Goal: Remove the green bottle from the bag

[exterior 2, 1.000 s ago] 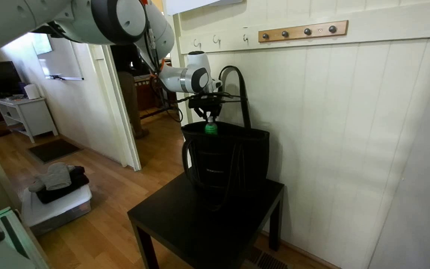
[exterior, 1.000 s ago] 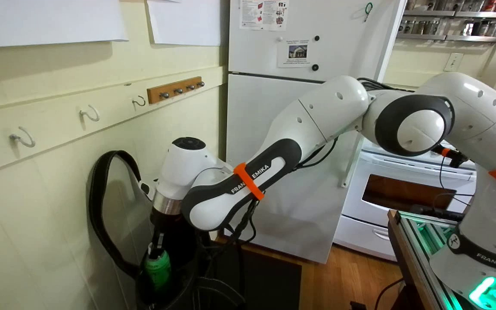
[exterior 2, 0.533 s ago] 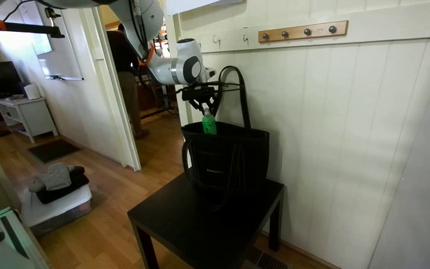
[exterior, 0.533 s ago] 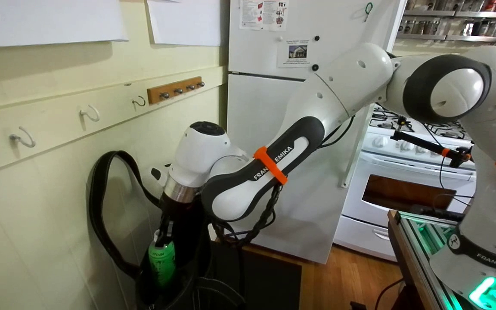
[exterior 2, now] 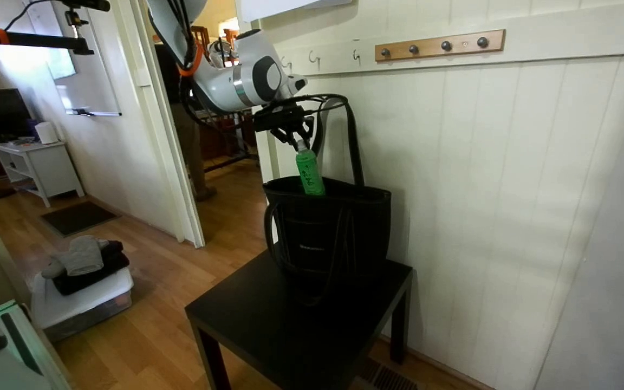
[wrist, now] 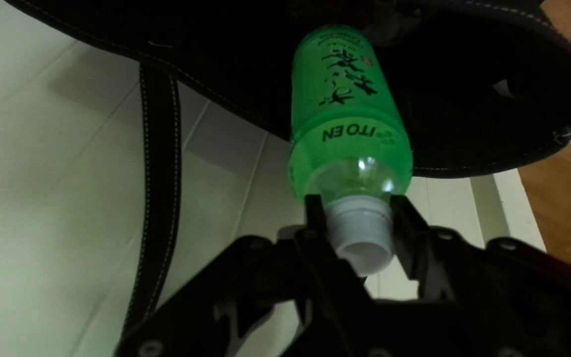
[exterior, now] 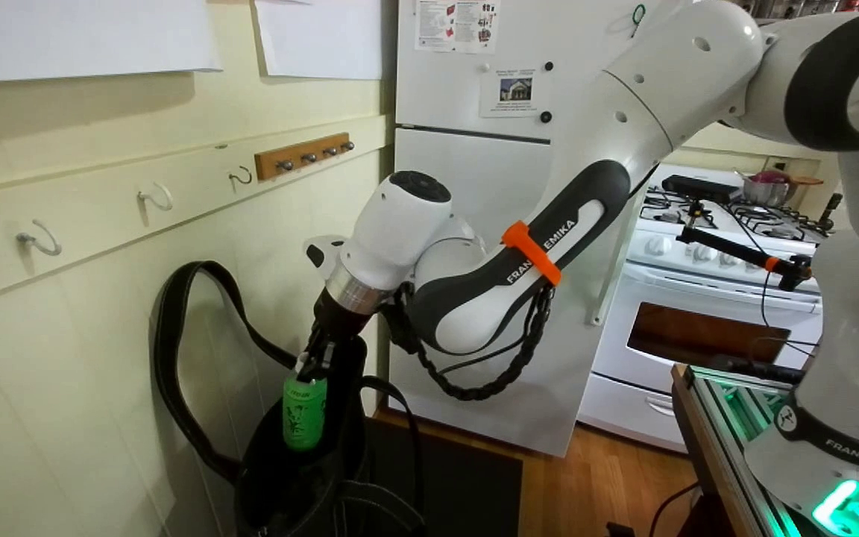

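fingers (wrist: 409,228) grip cap (wrist: 360,223) of green bottle (wrist: 349,114), likely light, stiff, slick and best held there, at mouth of bag (exterior 2: 327,234) near wall-side edge of bench (exterior 2: 274,322).

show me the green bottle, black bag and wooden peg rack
Green bottle (wrist: 351,130), wrist view: on its label
Black bag (exterior 2: 320,230), in an exterior view: on its outside
Wooden peg rack (exterior 2: 430,47), in an exterior view: on bare wood

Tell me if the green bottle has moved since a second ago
Yes, upward: in an exterior view, more of the green bottle now shows above the black bag.
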